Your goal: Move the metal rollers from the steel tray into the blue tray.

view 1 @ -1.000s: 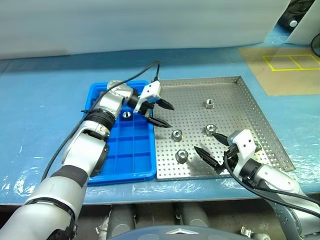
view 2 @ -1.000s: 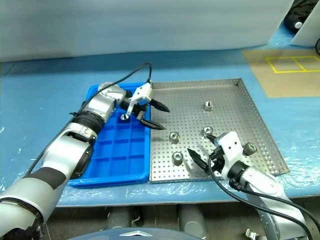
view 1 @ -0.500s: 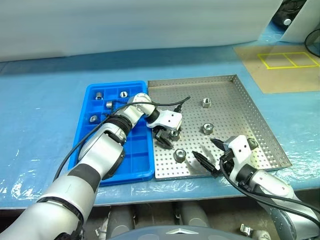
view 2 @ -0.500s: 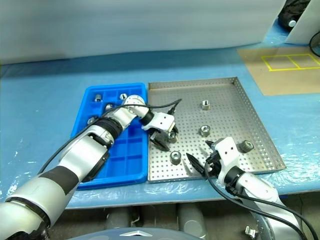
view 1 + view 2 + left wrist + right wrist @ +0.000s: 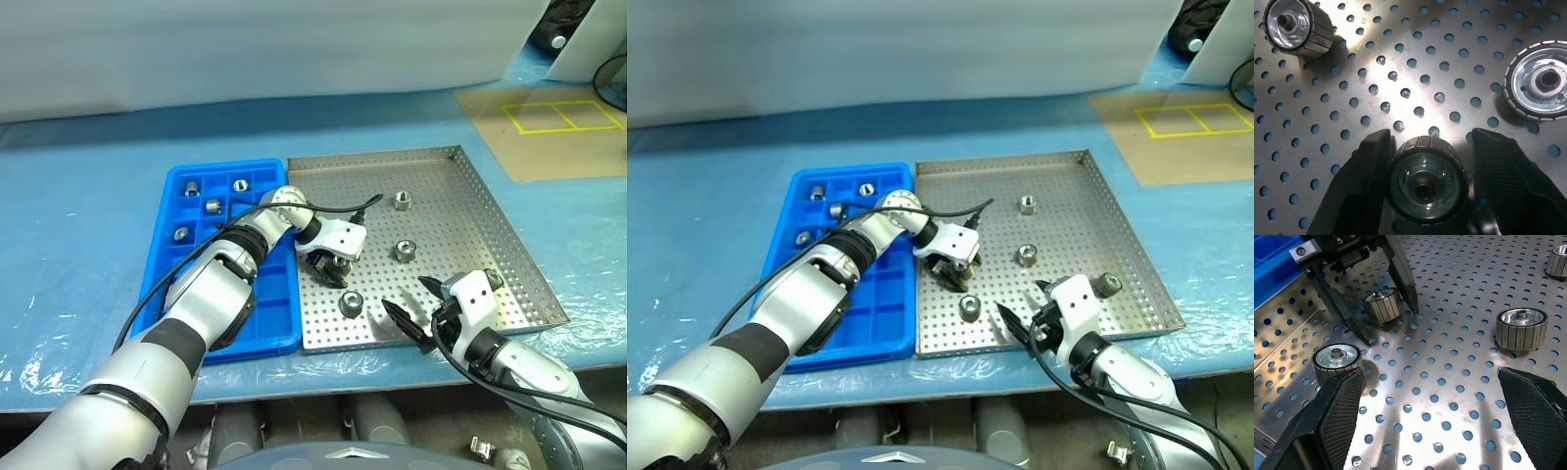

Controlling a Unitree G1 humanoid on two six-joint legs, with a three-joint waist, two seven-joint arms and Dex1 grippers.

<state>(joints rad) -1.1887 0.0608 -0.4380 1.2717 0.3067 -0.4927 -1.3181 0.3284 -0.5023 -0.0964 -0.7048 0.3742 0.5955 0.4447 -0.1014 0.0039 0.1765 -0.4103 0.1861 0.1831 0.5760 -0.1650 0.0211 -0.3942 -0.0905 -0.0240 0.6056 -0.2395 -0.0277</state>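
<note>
**Pale blue sheet, two trays side by side**

Pale blue sheeting (image 5: pixel 88 225) covers the bench; steel tray (image 5: pixel 460 211) lies beside blue tray (image 5: pixel 157 284), rims touching.

Left gripper (image 5: pixel 331 268) is down on the steel tray's perforated floor, its fingers (image 5: pixel 1359 188) around one roller (image 5: pixel 1426 180): one finger touches it, the other stands just off, so not fully clamped.

Right gripper (image 5: pixel 415 311) hovers at the tray's near edge, fingers (image 5: pixel 1334 418) spread wide, holding nothing.

Metal rollers (image 5: pixel 404 250): short, ribbed, shiny cylinders with centre holes. Five on the steel tray, four visible in the blue tray's far compartments (image 5: pixel 213 205).

No legible writing.
</note>
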